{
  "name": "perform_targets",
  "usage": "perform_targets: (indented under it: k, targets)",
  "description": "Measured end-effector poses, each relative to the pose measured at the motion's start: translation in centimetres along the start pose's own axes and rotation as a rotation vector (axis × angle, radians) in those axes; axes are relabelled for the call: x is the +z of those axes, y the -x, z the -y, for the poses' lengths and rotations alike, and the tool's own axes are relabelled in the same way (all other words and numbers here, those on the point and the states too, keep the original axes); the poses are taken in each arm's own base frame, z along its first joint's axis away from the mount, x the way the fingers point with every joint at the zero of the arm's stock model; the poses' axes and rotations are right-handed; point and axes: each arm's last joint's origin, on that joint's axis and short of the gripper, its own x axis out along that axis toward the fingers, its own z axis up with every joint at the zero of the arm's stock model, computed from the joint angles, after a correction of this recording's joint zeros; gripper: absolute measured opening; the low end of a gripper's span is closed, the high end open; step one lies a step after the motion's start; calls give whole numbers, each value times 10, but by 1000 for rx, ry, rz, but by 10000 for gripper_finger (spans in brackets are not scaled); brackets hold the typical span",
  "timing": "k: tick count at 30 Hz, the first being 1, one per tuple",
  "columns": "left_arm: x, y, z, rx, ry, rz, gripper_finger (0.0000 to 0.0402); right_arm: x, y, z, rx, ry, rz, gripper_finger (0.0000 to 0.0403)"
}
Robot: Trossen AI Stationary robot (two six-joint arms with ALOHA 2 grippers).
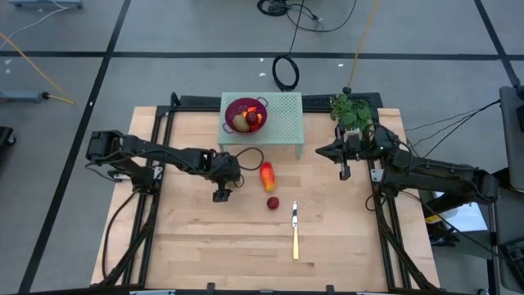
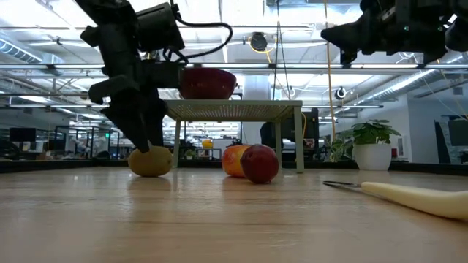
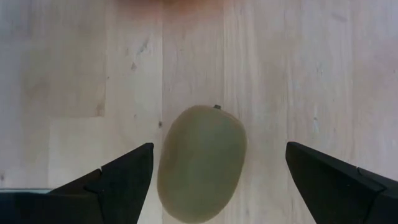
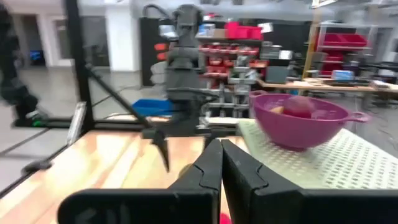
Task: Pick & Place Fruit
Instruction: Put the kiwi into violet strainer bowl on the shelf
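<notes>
Fruit lies in two places: some on the bare wood of the bench (image 1: 205,246) and some already in the purple colander (image 1: 246,115), which stands on a pale green perforated stand (image 1: 282,123) at the back of the bench. In the colander a brown-green oval (image 1: 240,123) sits beside red and orange pieces. On the bench, a second brown-green oval (image 3: 202,163) lies directly under the left gripper (image 3: 217,180), whose jaws stand wide apart on either side of it without touching it; from table height the fingers come down just behind this oval (image 2: 151,161). Just beside that spot lies the red-orange-yellow oblong fruit (image 1: 267,175), and a dark red ball (image 1: 273,202) rests near it, toward the front; from table height the ball (image 2: 259,163) overlaps the oblong fruit (image 2: 234,160). A yellow-handled knife (image 1: 295,232) lies on the wood in front of the ball, apart from it. The right gripper (image 1: 344,170) hangs above the bench near the right end of the stand, next to a small potted plant (image 1: 352,109), its jaws pressed together on nothing.
</notes>
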Motion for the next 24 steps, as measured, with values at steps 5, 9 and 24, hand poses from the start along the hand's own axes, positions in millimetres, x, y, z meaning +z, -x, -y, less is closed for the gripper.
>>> perform_targets:
  k: [5,9,24]
  targets:
    - [-2,-11,1,-16,14,-38,361,-1,3,3,43,-20,-16,0]
    - [-3,-19,0,17,24,-69,361,-8,6,5,16,-37,-28,0]
    - [-5,-26,0,11,15,-93,357,-40,23,-2,7,-76,81,0]
